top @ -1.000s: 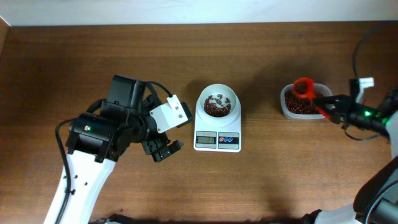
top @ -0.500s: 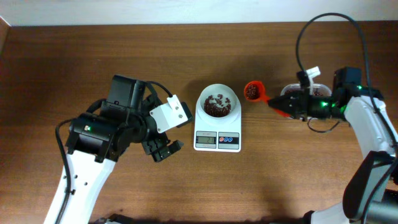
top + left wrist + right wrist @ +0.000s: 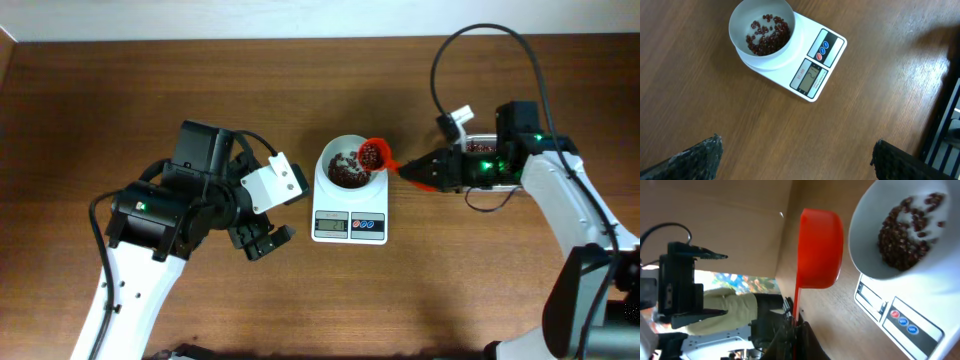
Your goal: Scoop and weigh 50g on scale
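1. One scoop (image 3: 374,153) has moved. A second ago it hung over the far-right side of the surface (image 3: 480,290); now it sits at the right rim of the bowl (image 3: 333,152) on the scale (image 3: 349,226).
2. Right end effector (image 3: 420,174): closed tight on the scoop's handle, the same grip as before. The scoop looks loaded with beans and is not tipped yet.
3. Left end effector (image 3: 262,240): fingers spread fully, holding nothing, parked on the left of the scale, unmoved.
4. Meaning: we judge another load has reached the bowl and the pour comes next. Beans (image 3: 346,173) already lie in the bowl, mostly on its near side. The display reads about 21, but we cannot tell how close we are to the target weight.
5. Counts:
   - one scale
   - one bowl
   - one scoop
   - two blue buttons
   - two end effectors
   - one tub (image 3: 480,138), mostly hidden under the right arm
   - too many beans to count
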Robot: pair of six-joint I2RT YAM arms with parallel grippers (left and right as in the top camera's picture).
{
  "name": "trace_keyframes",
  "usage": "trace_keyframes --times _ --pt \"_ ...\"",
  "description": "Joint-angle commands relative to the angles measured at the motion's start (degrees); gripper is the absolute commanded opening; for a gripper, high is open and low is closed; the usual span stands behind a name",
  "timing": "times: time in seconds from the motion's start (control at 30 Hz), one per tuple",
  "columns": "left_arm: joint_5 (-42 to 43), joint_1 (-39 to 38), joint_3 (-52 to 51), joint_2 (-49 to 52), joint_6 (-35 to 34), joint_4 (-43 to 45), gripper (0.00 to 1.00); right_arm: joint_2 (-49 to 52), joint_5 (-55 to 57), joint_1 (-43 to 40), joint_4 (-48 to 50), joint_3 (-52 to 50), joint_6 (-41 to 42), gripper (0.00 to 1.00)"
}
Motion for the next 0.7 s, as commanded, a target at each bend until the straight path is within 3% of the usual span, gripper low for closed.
trace_keyframes --times 0.0,0.27,0.67 --pt "0.8 0.3 0.9 -0.2 1.1 -0.1 0.99 -1.2 -1.8 2.9 3.0 -0.2 2.3 0.04" --pt "0.8 0.3 0.9 -0.2 1.1 -0.1 0.99 -1.2 -1.8 7.5 13.3 -0.2 10.1 0.04" --pt "0.8 0.3 0.9 -0.2 1.1 -0.1 0.99 -1.2 -1.9 9.4 13.7 -0.2 10.5 0.04"
